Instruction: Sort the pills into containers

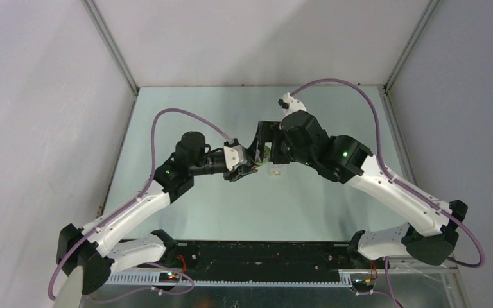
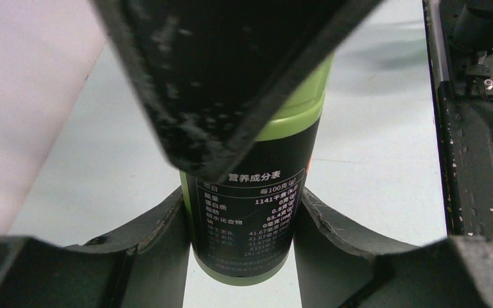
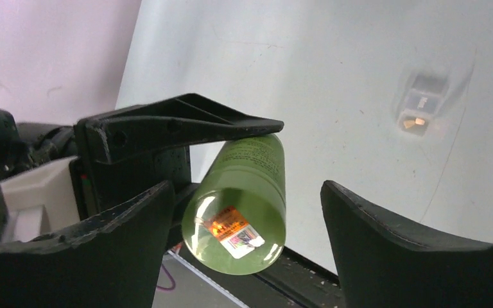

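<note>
Clearly, a moment for careful handling. Grips the bottle (image 2: 250,244) in the left gripper (image 2: 242,208), pressing on both sides of the dark printed label and holding it in the air above the table (image 3: 334,58). Brackets the same bottle with the right gripper (image 3: 247,189), spread wide, with a plain gap on one side; cannot tell about contact on the other. Looks like the step of opening the bottle or passing it over, judging by that pose. Expect a stiff, smooth plastic cylinder: light and hard to crush, yet slick enough to spin or slide under a weak pinch. Best taken square across the round body, well inside the label, never by an edge alone; for a twist, take the lighter green band at one end with the second gripper. Find the small clear box (image 3: 423,102) down on the table, well apart from the bottle, with one orange pill (image 3: 415,122) already in one of its two joined compartments. Treat such pills as tiny, hard and featherlight: prone to roll, bounce and scatter, too small for a sure pinch, so probably better tipped out gently than picked. Treat the box as thin, light and easy to shove or tip. Cannot tell whether more pills lie inside the bottle.
</note>
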